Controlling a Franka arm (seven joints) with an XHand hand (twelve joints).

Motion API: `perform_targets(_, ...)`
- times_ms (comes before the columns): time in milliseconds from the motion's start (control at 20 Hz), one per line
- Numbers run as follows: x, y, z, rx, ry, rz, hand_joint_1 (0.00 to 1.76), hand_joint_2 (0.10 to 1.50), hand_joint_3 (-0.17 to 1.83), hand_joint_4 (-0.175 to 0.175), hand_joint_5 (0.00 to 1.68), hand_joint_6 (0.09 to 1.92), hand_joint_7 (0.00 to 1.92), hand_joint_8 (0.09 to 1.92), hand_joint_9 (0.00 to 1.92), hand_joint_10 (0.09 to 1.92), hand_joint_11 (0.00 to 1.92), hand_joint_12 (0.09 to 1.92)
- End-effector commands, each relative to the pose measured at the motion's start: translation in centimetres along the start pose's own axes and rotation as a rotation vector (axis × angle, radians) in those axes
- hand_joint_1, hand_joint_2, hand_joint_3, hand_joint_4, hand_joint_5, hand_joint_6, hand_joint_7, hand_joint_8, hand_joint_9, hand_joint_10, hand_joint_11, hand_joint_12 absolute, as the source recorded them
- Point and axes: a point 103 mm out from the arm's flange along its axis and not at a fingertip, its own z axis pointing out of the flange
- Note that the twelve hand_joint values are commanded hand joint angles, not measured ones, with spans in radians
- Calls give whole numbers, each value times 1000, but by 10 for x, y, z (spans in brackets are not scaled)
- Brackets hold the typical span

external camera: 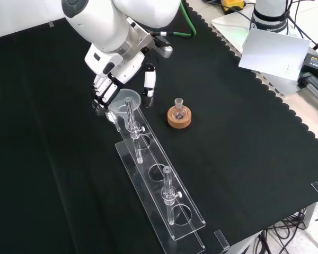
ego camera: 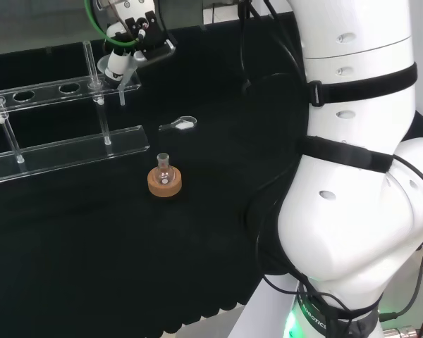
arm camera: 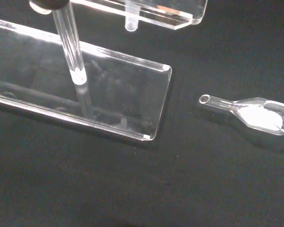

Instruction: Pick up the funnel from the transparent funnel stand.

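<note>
Clear funnel stand (external camera: 164, 201) runs up the cloth toward the hand in the front view.
At its far end the funnel (external camera: 126, 100) sits in the end hole, and the hand (external camera: 107, 87) curls its fingers about the bowl's rim; a small flask (external camera: 178, 110) on a cork ring (external camera: 179, 119) stands just beside, to the right.

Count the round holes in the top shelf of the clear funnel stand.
4. In the front view, the funnel sits in the hole nearest the hand; three open holes follow along the funnel stand toward the near end.
</note>
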Motion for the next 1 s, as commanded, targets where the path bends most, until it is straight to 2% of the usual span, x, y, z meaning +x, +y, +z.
perform_targets(50,0,1,1,8,-9,2,722,958,-175,10,288,87,60,656,320,863,383,1407)
perform_targets(200,1,1,0,-7,-32,8,727,977,-175,-1,351,87,118,659,431,762,425,1373)
perform_targets(450,5,-7,-14,-137,-90,32,706,1047,-175,-22,516,87,323,664,680,582,528,1291)
perform_targets(650,6,-24,-35,-223,-128,37,709,1092,-175,-20,658,117,454,668,793,526,592,1252)
perform_targets(1000,3,-64,-76,-226,-146,64,714,1134,-175,-13,723,198,504,661,838,489,613,1234)
